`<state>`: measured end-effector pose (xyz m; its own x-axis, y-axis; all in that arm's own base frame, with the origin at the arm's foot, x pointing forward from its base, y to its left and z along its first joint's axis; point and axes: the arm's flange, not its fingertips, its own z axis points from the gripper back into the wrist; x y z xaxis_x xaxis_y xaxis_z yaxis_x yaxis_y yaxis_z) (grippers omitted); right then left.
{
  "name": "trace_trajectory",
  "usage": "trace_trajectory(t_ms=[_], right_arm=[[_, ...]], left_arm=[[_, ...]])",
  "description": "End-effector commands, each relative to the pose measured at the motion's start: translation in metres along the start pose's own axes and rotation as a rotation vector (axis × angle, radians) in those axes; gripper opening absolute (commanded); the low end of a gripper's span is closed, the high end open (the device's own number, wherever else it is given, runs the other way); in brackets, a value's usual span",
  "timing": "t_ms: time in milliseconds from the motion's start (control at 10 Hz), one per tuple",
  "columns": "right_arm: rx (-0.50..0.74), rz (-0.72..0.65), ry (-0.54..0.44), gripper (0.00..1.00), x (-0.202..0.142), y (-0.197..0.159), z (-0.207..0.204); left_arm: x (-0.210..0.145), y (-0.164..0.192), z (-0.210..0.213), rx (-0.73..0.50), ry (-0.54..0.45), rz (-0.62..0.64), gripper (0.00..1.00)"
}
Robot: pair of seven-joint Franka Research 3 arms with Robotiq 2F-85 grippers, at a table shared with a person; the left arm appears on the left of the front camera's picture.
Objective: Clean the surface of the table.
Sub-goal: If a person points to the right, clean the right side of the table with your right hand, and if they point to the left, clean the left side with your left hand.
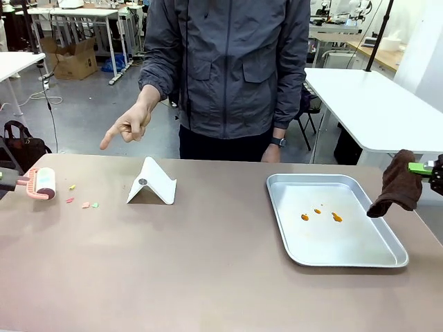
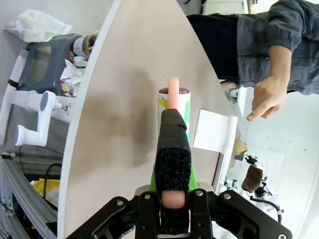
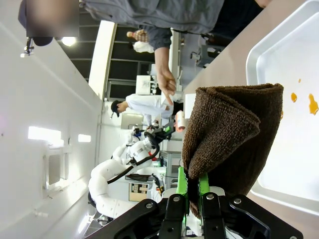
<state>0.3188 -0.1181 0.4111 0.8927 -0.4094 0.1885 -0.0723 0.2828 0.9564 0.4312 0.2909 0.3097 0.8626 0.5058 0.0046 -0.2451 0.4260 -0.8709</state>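
**Grippers loaded with roller and cloth, scraps on the tabletop**

Closest to the lens: left gripper [image 2: 173, 149], clamped tight around the pink handle of a lint roller [image 2: 174, 105], closed down to the handle's width. Held at the left edge of the table [image 1: 208, 270], with the drum aimed toward the middle; cannot tell whether it touches the top.

Just beside the drum, toward the centre: a few small paper scraps [image 1: 82, 203], pink, yellow and green, lying on the taupe-brown surface. Farther along, a white folded card [image 1: 152, 183], standing like a tent.

Above that stretch, the person's hand [image 1: 128, 126], index finger pointing down toward the scraps' side of the table.

On the right half, a shallow metal tray [image 1: 353, 238], flat on the tabletop, dotted with orange spots [image 1: 320, 214] near its middle.

At the far right edge: right gripper [image 1: 426, 168], pinched closed on a brown cloth [image 1: 396, 185]. Cloth gripped at its top, drooping down and hanging over the tray's right side, clear of the orange spots.
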Motion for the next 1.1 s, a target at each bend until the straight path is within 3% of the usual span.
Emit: trace_trajectory(t_ms=[0, 500, 1000], right_arm=[[0.008, -0.011, 0.002, 0.0, -0.001, 0.005, 0.002], [0.008, -0.011, 0.002, 0.0, -0.001, 0.005, 0.002], [0.008, -0.011, 0.002, 0.0, -0.001, 0.005, 0.002]], left_arm=[[0.008, -0.001, -0.003, 0.04, 0.027, -0.004, 0.22], [0.023, 0.002, -0.012, 0.087, 0.125, -0.036, 0.22], [0.035, -0.004, -0.033, 0.124, 0.163, -0.034, 0.22]])
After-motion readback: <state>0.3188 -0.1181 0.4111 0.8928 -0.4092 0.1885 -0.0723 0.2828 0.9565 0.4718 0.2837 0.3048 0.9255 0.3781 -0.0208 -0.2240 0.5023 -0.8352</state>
